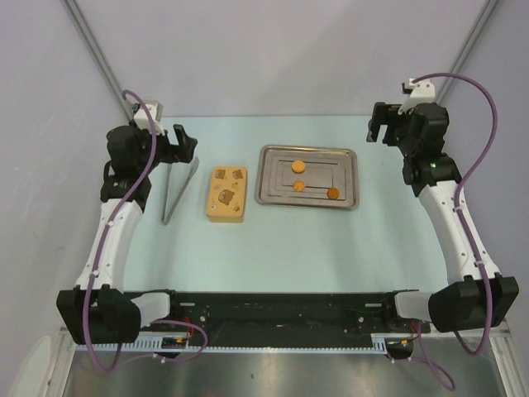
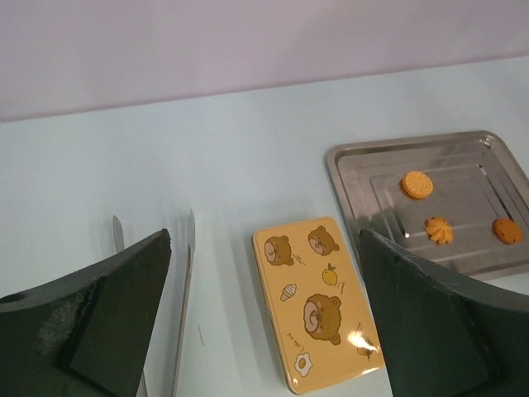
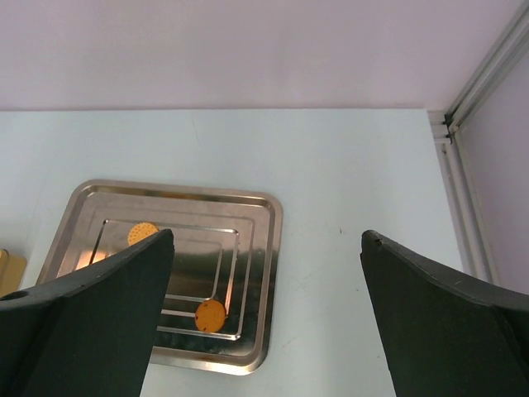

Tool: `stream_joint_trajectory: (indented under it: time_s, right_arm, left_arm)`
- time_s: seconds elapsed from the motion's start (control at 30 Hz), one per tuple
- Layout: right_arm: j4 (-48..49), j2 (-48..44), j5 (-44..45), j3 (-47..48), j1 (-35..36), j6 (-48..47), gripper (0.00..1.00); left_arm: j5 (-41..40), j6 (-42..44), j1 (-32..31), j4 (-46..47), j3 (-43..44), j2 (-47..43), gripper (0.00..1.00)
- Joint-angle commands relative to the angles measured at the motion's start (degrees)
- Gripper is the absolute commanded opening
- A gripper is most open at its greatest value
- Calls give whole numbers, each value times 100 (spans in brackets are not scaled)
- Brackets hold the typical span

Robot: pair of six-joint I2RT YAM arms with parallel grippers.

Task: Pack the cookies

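Three orange cookies lie on a steel tray (image 1: 273, 178): one at the back (image 1: 298, 167), one in the middle (image 1: 298, 185), one at the front right (image 1: 333, 193). No green cookie shows. A closed yellow tin (image 1: 227, 194) with bear pictures lies left of the tray. My left gripper (image 1: 186, 145) is open and empty, raised behind the tin. My right gripper (image 1: 378, 128) is open and empty, raised beyond the tray's far right corner. The left wrist view shows the tin (image 2: 322, 302), the tray (image 2: 364, 178) and the cookies (image 2: 417, 184). The right wrist view shows the tray (image 3: 248, 248) and two cookies (image 3: 210, 314).
Metal tongs (image 1: 178, 190) lie on the table left of the tin, below my left gripper; they also show in the left wrist view (image 2: 183, 289). A metal frame rail (image 3: 463, 190) runs along the table's right edge.
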Motion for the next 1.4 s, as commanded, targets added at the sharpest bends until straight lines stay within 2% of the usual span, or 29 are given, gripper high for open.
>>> stream_joint_trajectory:
  time_s: [0.0, 0.2, 0.4, 1.37]
  right_arm:
    - [133, -397, 166, 42, -31, -159, 100]
    - [142, -546, 113, 42, -22, -309, 100]
    - [265, -643, 25, 42, -22, -344, 100]
    - [344, -705, -28, 42, -13, -397, 100]
  left_arm:
    - [-31, -88, -13, 383, 13, -334, 100]
    - [-215, -53, -293, 471, -65, -431, 100]
    - [-469, -18, -558, 1075, -558, -624, 100]
    - [-778, 141, -585, 1323, -576, -993, 100]
